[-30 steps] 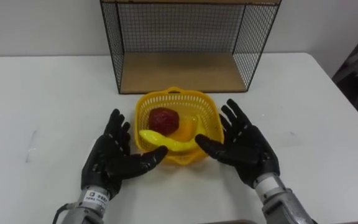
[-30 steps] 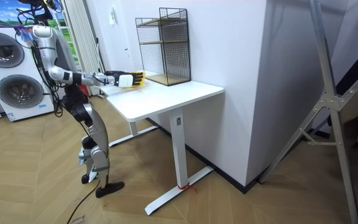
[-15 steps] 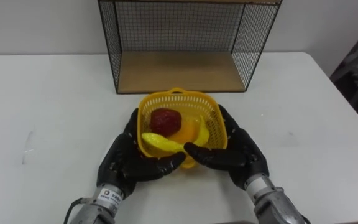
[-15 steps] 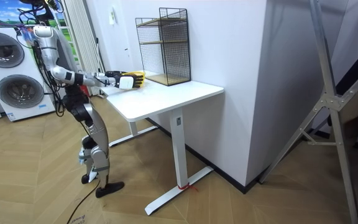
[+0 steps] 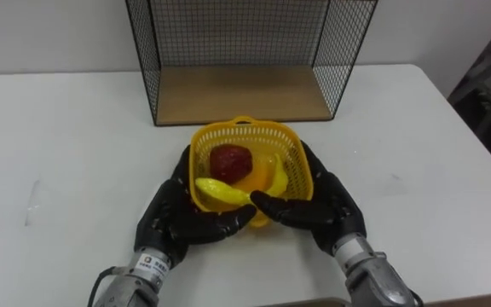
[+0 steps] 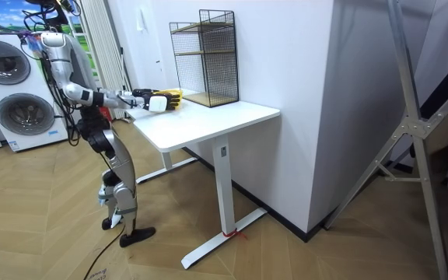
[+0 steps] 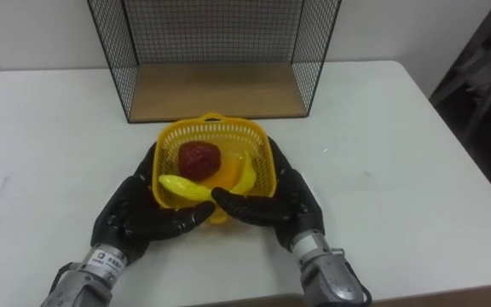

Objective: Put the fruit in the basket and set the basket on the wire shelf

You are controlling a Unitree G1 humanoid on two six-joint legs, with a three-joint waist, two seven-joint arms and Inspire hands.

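Wire shelf (image 5: 241, 94) top (upper tier) in frame in the room view

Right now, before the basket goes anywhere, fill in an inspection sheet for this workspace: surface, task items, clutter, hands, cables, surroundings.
Surface: white table; the robot stands at its long side.
Job's things: yellow basket in front of the wire shelf, not yet on it; it holds a red fruit, a banana and an orange fruit.
Clutter: nothing seen.
Hands: left hand and right hand clasp the basket's sides, thumbs curled across its front.
Cables: a black cable on the floor by the robot's feet.
Surroundings: washing machines at the room view's left, wooden floor, metal frame at the room view's right.
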